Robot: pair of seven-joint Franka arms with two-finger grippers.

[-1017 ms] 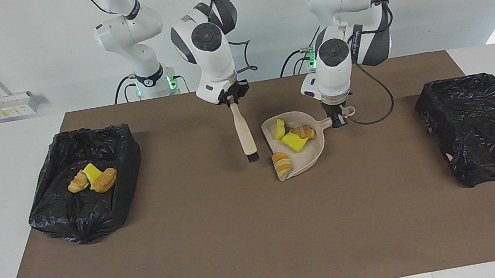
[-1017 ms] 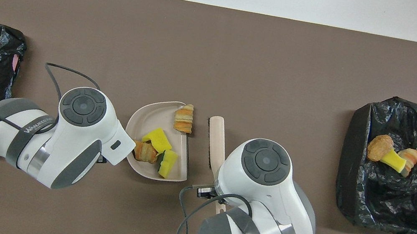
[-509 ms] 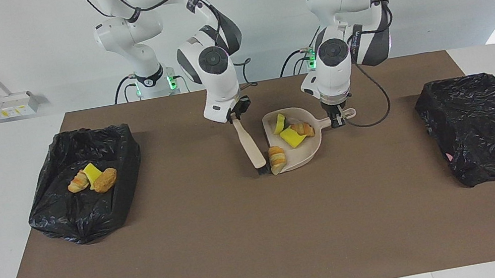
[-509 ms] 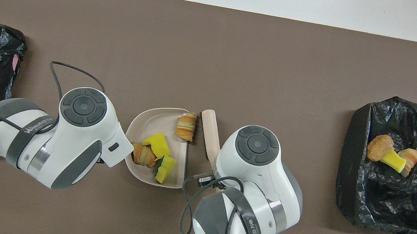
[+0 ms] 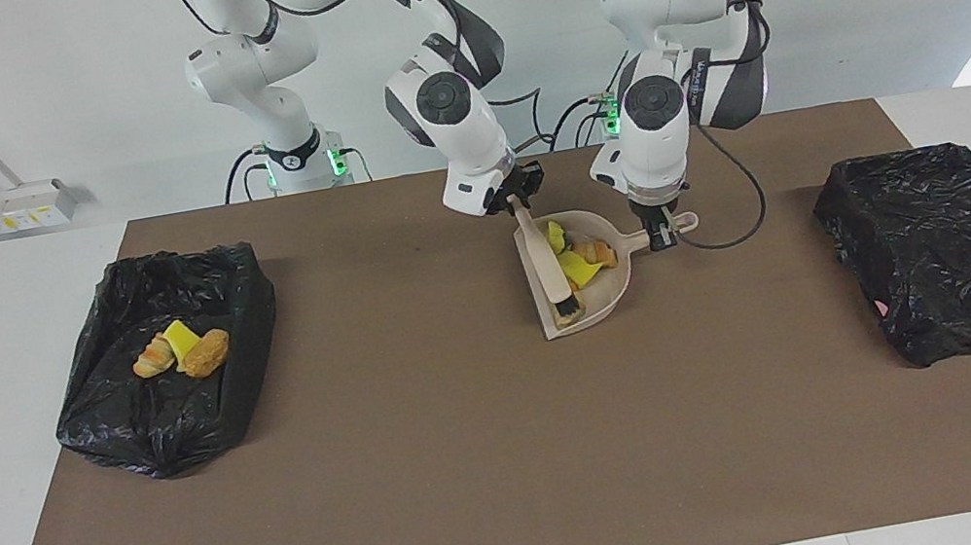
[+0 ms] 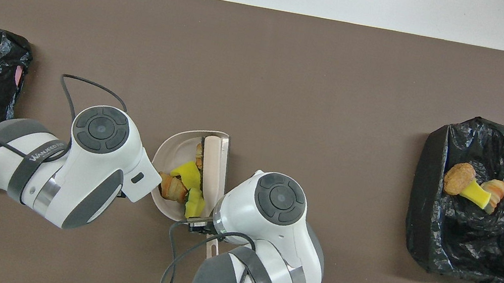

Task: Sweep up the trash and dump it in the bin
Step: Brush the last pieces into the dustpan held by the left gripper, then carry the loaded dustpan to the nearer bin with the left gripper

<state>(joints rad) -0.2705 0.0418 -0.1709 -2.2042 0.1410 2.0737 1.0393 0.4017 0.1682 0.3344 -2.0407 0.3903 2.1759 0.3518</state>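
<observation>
- Right end effector (image 5: 514,200) is clamped on the brush (image 5: 543,258) handle, the bristles inside the dustpan (image 5: 608,296), pressing trash (image 5: 581,264) into it.
- Left end effector (image 5: 661,235) is clamped on the dustpan handle, at 3 o'clock of the pan in the facing view.
- Trash sits in the pan; more lies in the open bin (image 5: 105,415) toward the right arm's end of the table.
- Risk: lifting or tilting the pan early could roll the pastry off its open lip.
- Risk: dragging the brush back out may flick a sponge chunk onto the mat (image 5: 441,477).

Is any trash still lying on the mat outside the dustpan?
No: the loose trash all sits inside the dustpan, and the rest lies in the bin.
</observation>
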